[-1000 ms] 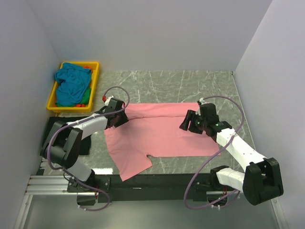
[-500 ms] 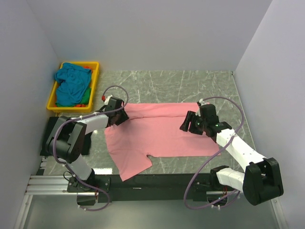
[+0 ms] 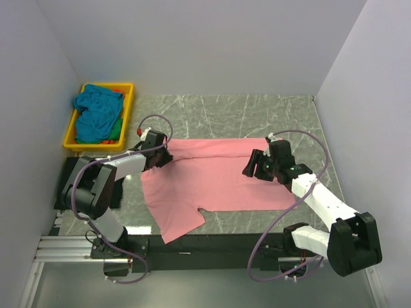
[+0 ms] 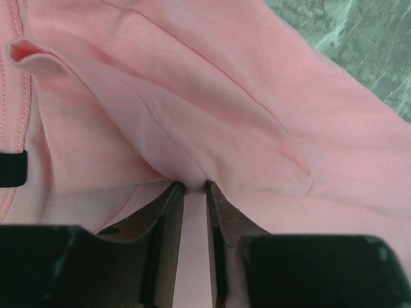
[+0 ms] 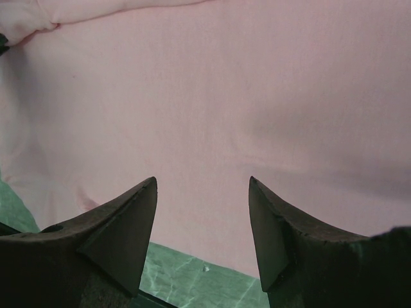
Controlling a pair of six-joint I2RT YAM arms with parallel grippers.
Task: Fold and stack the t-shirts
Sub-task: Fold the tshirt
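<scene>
Salmon pink t-shirt (image 3: 218, 183) first: spread mostly flat, long axis running sideways away from the yellow tray (image 3: 130, 90). Collar end nearest the tray, hem end farthest from it. Black neck tag (image 4: 13, 168) peeking in at the edge of the left wrist view, so pretty confident about the collar side. One sleeve sticking out toward the arm bases, reaching the table's near edge on the tray's side. Far long edge looks doubled over on itself, can't tell by how much.

All of it lying on a green marbled table (image 3: 257, 112), right of the tray and a bit nearer the arms. Plain pale walls (image 3: 192, 45) boxing the place in on three sides. Tray itself tucked against the left wall, stuffed with a crumpled teal t-shirt (image 3: 96, 109), plus a green bit (image 3: 115, 133) and an orange-red bit (image 3: 118, 92) poking out.

Left gripper (image 3: 166, 156) down on the shirt corner closest to the tray, jaws drawn close and nipping a raised ridge of pink cloth at the tips. Only a slim gap between the fingers, pink showing through it.

Right gripper (image 3: 252, 165) hanging over the part of the shirt away from the tray, jaws spread wide with nothing between them. Just smooth pink cloth underneath and a sliver of green table at the cloth's edge.
</scene>
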